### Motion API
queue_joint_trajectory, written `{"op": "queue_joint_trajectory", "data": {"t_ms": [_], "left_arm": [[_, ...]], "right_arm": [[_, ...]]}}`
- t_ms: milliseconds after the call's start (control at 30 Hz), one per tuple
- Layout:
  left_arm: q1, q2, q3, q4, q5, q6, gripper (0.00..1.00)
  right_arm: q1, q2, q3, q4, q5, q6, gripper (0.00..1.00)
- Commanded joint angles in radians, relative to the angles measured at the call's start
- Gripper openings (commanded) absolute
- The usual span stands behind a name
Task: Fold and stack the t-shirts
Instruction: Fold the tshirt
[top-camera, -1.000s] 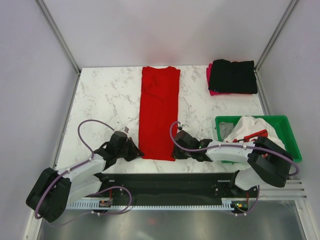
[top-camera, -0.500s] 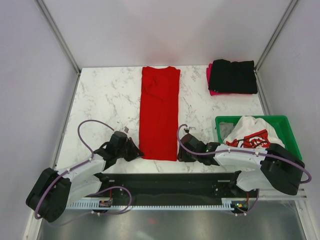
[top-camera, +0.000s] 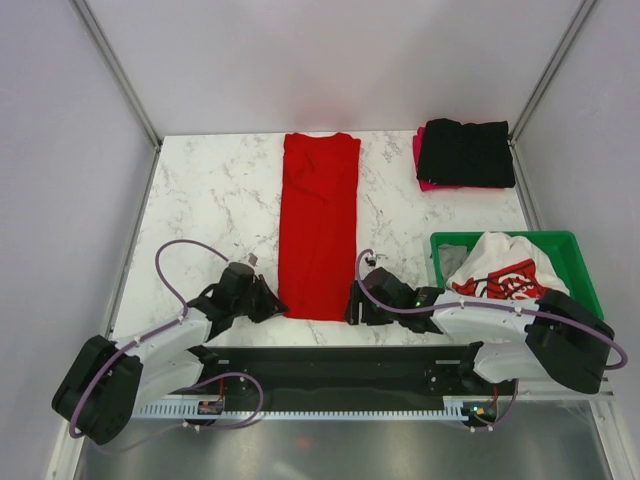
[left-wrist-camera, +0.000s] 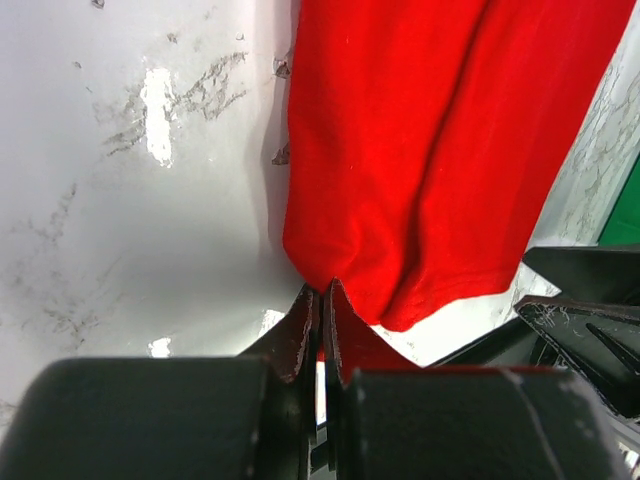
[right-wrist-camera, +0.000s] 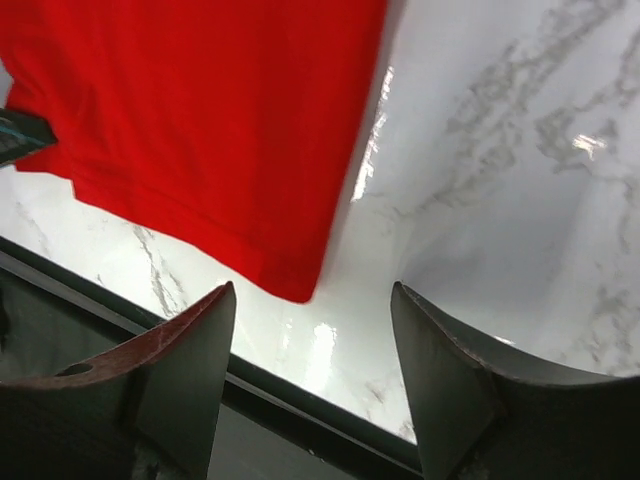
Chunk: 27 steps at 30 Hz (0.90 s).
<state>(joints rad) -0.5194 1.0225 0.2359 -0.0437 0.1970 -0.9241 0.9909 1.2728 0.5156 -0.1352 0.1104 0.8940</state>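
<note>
The red t-shirt lies folded into a long strip down the middle of the table. My left gripper is at its near left corner, jaws shut on the red cloth with the hem pinched at their tips. At the near right corner my right gripper stands open. That red corner lies just ahead of its fingertips, untouched. A folded black t-shirt rests on a pink one at the far right. A white t-shirt with red print is heaped in the crate.
The green crate stands at the right edge, beside my right arm. The table's near edge and a black rail run just under both grippers. White marble shows left of the red strip.
My right gripper has opened wide and shifted slightly at the red t-shirt's near right corner; its arm moved a little right, uncovering a bit more of the crate. The left gripper has kept its hold without moving.
</note>
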Motion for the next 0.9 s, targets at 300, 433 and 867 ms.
{"op": "queue_joint_trajectory", "data": {"t_ms": [300,433,867], "left_arm": [[-0.004,0.019,-0.029,-0.045,-0.054,-0.002,0.02],[-0.005,0.005,-0.017,-0.067,-0.05,0.002,0.02],[-0.027,-0.377,0.078,-0.375,-0.021,-0.019,0.02]], "right_arm": [[0.006,0.073,-0.043,0.077,-0.011,0.031,0.38],[0.006,0.019,-0.075,0.051,0.011,0.042,0.09],[0.011,-0.151,-0.026,-0.104,0.002,0.057,0.0]]}}
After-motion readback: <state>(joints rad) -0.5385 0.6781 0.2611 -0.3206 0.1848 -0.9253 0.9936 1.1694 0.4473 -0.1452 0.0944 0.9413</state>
